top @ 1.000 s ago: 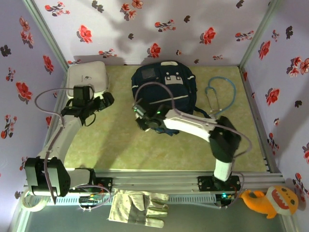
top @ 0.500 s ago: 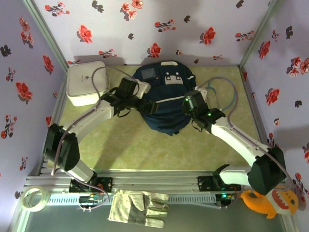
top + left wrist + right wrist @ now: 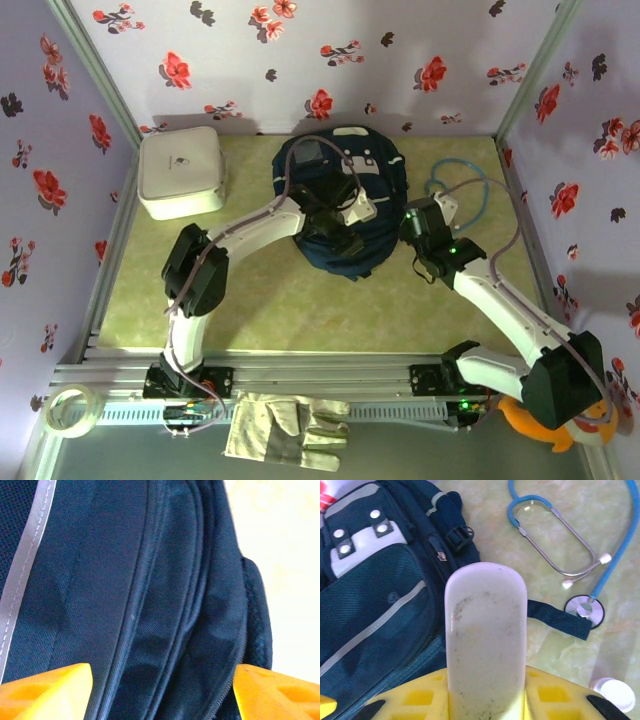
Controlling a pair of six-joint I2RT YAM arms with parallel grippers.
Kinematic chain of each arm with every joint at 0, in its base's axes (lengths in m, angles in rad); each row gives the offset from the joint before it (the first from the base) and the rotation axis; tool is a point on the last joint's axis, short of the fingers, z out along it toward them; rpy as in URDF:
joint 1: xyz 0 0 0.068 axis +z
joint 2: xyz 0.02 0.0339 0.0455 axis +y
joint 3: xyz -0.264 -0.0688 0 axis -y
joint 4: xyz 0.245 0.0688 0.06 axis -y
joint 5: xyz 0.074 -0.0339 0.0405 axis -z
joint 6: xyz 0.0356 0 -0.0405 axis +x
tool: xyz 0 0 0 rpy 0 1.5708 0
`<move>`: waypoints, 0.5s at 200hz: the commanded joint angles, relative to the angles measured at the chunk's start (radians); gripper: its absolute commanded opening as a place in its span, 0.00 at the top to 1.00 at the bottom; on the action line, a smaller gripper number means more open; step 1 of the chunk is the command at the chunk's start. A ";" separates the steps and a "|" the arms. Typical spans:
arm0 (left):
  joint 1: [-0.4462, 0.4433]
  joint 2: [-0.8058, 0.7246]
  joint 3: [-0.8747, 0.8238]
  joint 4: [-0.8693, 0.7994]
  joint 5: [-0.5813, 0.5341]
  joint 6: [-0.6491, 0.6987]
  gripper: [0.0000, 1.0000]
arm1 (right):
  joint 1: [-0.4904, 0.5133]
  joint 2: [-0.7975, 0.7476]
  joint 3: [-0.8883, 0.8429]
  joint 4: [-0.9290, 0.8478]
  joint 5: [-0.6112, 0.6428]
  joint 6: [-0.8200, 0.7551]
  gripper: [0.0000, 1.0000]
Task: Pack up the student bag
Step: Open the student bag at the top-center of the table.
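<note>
The student bag [image 3: 340,195] lies flat at the back middle of the table, dark navy with white stripes and a grey-white patch. My left gripper [image 3: 345,232] hovers low over its middle. In the left wrist view this gripper [image 3: 162,695] is open, its yellow fingertips [image 3: 47,690] spread wide over the bag's zipper seams [image 3: 165,605]. My right gripper [image 3: 417,225] is at the bag's right edge. In the right wrist view it [image 3: 486,700] is shut on a scuffed white oblong object [image 3: 485,640], held above the bag [image 3: 375,610] and its strap [image 3: 560,621].
A blue stethoscope [image 3: 470,185] [image 3: 560,555] lies right of the bag, with a small white cap [image 3: 615,694] near it. A white rounded box [image 3: 180,172] sits back left. A glove [image 3: 285,428], a tape roll [image 3: 65,410] and an orange plush [image 3: 555,415] lie beyond the front rail.
My left gripper has swung from the bag's left edge across onto its middle. My right gripper has moved far to the right, from the bag's middle to its right edge.
</note>
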State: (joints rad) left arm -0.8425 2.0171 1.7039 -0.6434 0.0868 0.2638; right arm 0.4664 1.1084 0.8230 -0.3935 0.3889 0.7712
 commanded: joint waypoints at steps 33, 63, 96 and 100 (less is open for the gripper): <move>0.005 0.140 0.171 -0.046 -0.233 0.013 0.49 | -0.050 -0.046 -0.021 0.023 -0.048 -0.025 0.68; 0.005 0.157 0.233 -0.057 -0.248 -0.009 0.55 | -0.060 -0.060 -0.016 0.020 -0.114 -0.067 0.68; 0.015 0.141 0.274 -0.089 -0.242 -0.028 0.62 | -0.073 -0.079 -0.032 0.048 -0.163 -0.056 0.67; 0.017 0.138 0.275 -0.091 -0.240 -0.031 0.63 | -0.074 -0.080 -0.035 0.054 -0.171 -0.054 0.67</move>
State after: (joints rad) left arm -0.8444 2.1693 1.9289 -0.7258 -0.1074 0.2626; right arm 0.4084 1.0595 0.8024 -0.3897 0.2691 0.7258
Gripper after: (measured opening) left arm 0.386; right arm 0.330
